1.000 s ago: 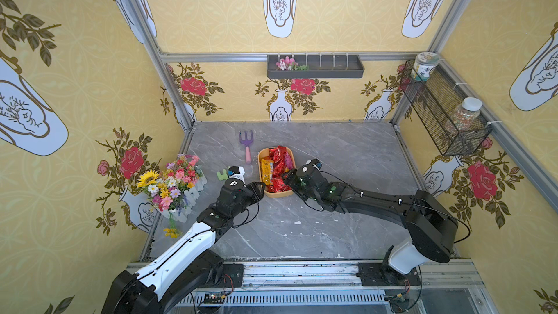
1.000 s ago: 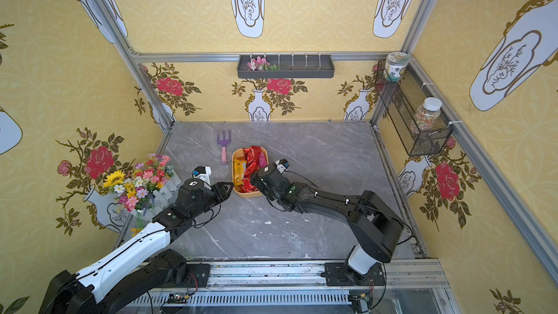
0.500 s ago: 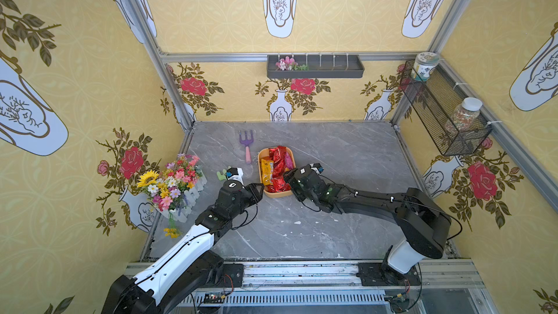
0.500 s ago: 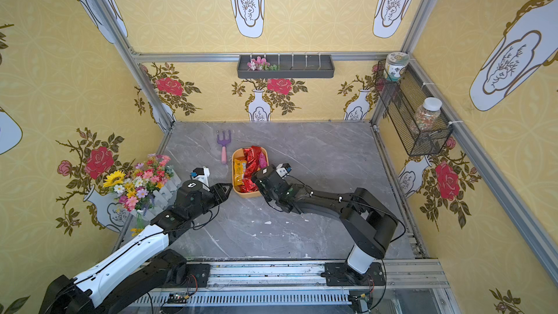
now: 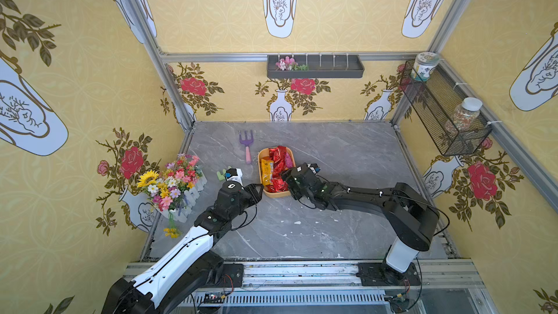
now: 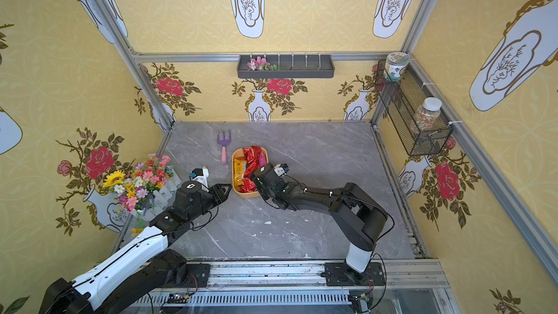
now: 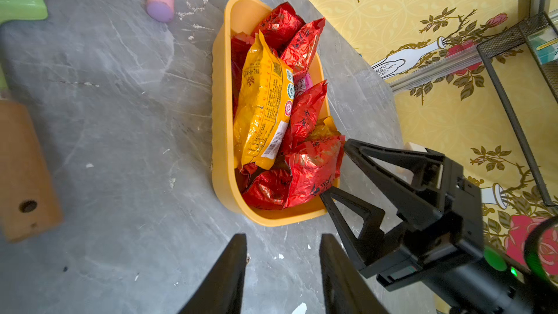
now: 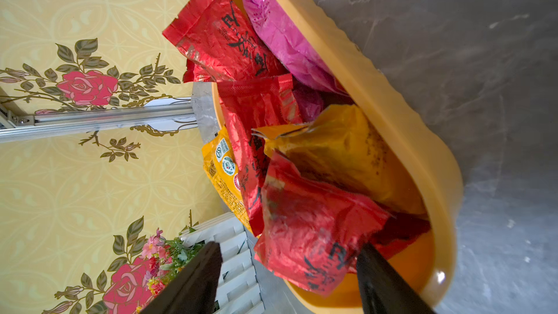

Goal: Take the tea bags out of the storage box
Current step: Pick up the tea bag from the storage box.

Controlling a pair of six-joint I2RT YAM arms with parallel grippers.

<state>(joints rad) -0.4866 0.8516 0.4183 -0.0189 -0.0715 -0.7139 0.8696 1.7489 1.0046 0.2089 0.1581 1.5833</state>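
1. The storage box is a shallow tray of smooth yellow-orange plastic, rectangular with rounded corners and no lid. It stands on the grey marble-veined table, left of the middle, just beside the pink handle of a purple toy fork
2. The tea bags are glossy, creased foil sachets with crimped ends. All of them lie in the box, heaped above its rim, and most are red with dark lettering
3. A long orange-yellow sachet lies along one long wall, its printed side and barcode up. A second yellow sachet sits by the opposite wall, and a magenta sachet is tucked against that wall towards the far end
4. The left arm reaches low from the near left, its wrist turned towards the box. The left gripper sits just short of the box's near end, its black tapered fingers moderately apart with only bare table between them
5. The right arm stretches low across the table from the near right. The right gripper is at the box's near right corner, tipped into it
6. Its jaws stand wide, straddling a red sachet on top of the heap. In the right wrist view one finger is at the foil's edge while a gap shows beside the other, so the sachet is not clamped
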